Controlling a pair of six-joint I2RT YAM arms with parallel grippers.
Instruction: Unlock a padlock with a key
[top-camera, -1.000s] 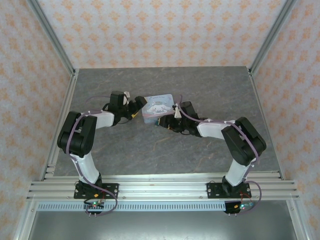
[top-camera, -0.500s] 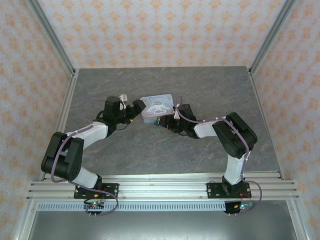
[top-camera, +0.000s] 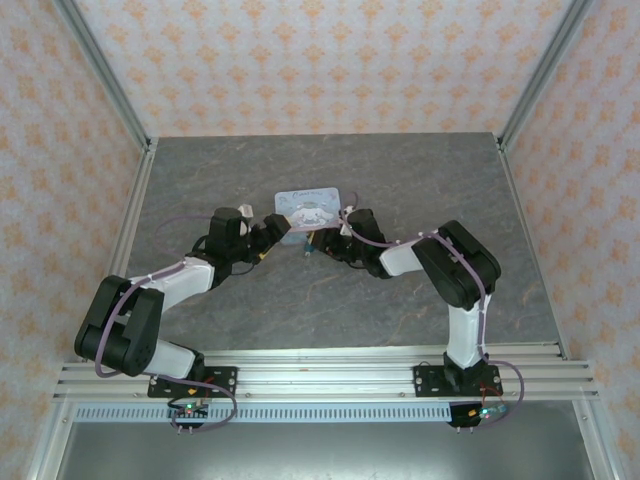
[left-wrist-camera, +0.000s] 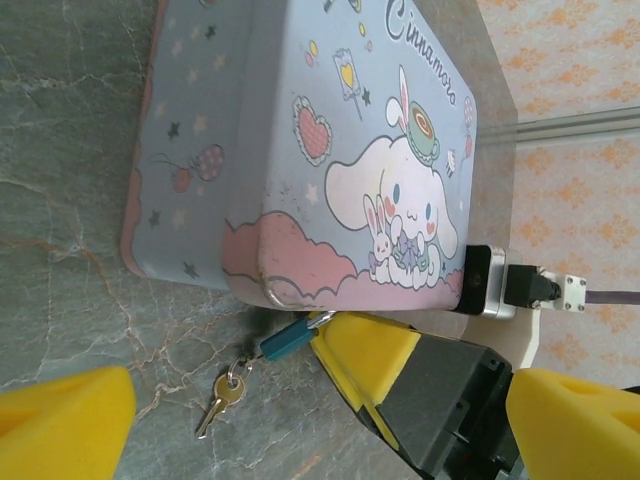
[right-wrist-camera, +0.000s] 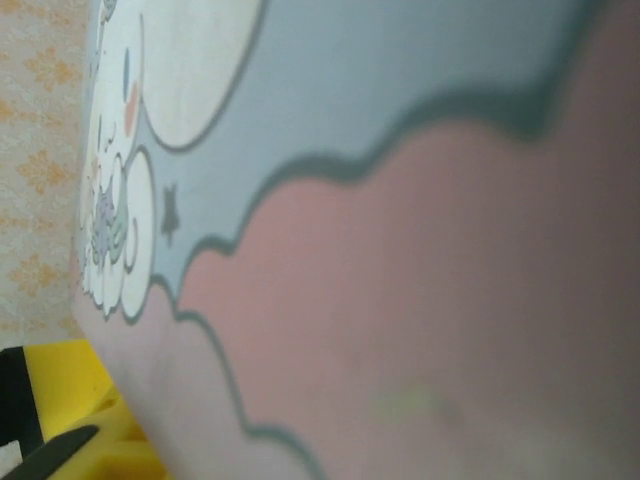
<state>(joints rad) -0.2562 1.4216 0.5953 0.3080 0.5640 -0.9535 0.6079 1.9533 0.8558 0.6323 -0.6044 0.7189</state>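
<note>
top external view: on the grey marbled tabletop (top-camera: 420, 170) lies a pale-blue rounded tin (top-camera: 315, 205) printed with a cartoon, about mid-depth and near the centre line. both arms reach inward to its near side: the left end effector (top-camera: 272, 238) sits just beside the tin's near left corner, and the right end effector (top-camera: 325, 240) just beside its near edge, so the two are close together with only a small gap between them. the left wrist view shows the tin lying flat, lid up, with a white long-eared character, hearts and stars on it. the padlock (left-wrist-camera: 290, 338), a tiny blue-bodied piece with a metal shackle, lies at the tin's rounded near edge, its shackle end up against the tin wall and touching, or almost touching, a yellow finger (left-wrist-camera: 365, 350) of the right end effector. a small brass key (left-wrist-camera: 220, 400) on a ring hangs off the padlock's other end and lies flat on the tabletop. the left end effector's yellow pads (left-wrist-camera: 60, 425) stand wide apart at the two lower corners of this view, open and holding nothing. in the right wrist view the tin's pink and blue side is very close and blurred, with a yellow pad (right-wrist-camera: 70, 400) at the lower left; i cannot tell whether this end effector is open or closed.
</note>
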